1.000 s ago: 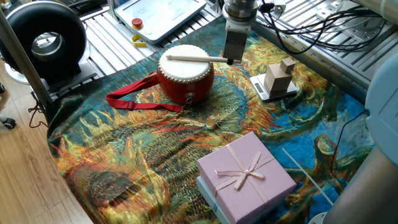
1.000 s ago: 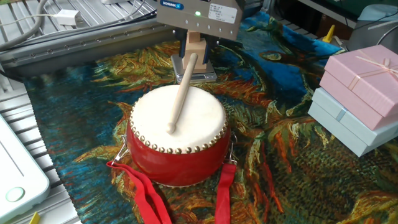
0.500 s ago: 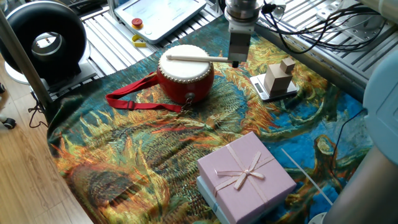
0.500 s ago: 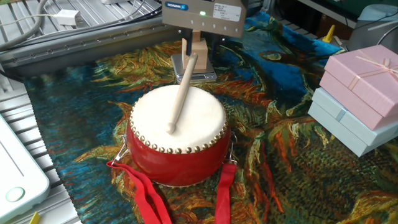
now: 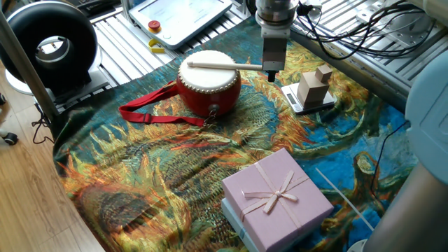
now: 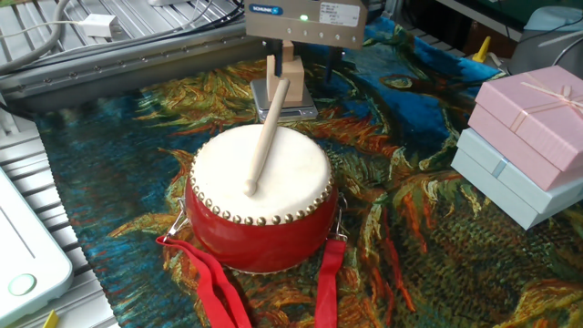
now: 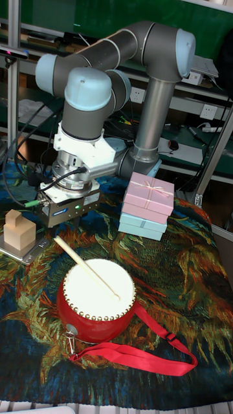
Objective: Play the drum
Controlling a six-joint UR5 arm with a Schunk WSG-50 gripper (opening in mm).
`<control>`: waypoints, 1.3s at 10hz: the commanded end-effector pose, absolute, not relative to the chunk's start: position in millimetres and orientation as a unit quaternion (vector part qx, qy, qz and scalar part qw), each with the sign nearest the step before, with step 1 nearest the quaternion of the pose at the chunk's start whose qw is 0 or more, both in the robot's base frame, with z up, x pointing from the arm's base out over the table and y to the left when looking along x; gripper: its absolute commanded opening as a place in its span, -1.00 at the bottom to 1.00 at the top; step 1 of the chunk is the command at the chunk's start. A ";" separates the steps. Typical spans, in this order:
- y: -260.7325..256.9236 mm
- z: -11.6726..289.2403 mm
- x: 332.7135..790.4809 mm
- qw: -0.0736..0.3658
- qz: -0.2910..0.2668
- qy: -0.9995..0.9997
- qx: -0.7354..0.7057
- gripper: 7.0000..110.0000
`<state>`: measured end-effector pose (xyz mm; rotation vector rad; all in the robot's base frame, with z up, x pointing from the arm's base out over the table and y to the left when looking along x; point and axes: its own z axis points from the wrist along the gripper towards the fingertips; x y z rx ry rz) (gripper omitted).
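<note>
The drum (image 5: pixel 208 82) (image 6: pixel 262 196) (image 7: pixel 97 303) stands upright on the painted cloth, red-bodied with a cream skin and a red strap (image 5: pixel 150 112) trailing away from it. A wooden stick (image 5: pixel 222 66) (image 6: pixel 266 137) (image 7: pixel 85 266) lies across the skin, and its far end overhangs the rim. My gripper (image 5: pixel 271 72) (image 6: pixel 305 56) (image 7: pixel 63 225) hangs just beyond that overhanging end, a little above it. It is open, and the stick rests free of its fingers.
A wooden block on a small scale (image 5: pixel 313 89) (image 6: pixel 290 75) (image 7: pixel 18 231) sits close behind the gripper. A lilac gift box on a pale blue box (image 5: pixel 276 198) (image 6: pixel 533 114) (image 7: pixel 149 197) stands farther off. A black round device (image 5: pixel 49 45) and cables (image 5: pixel 350 35) edge the table.
The gripper has drawn back from the drum, away from the stick's end. The stick and the drum have stayed where they were.
</note>
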<state>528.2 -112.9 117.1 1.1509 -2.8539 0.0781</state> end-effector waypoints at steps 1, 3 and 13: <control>-112.1 118.3 550.6 -0.011 0.039 -0.925 0.378 0.15; -98.7 119.0 565.2 -0.048 0.025 -0.925 0.376 0.15; -97.5 118.4 559.5 -0.039 0.019 -0.928 0.370 0.15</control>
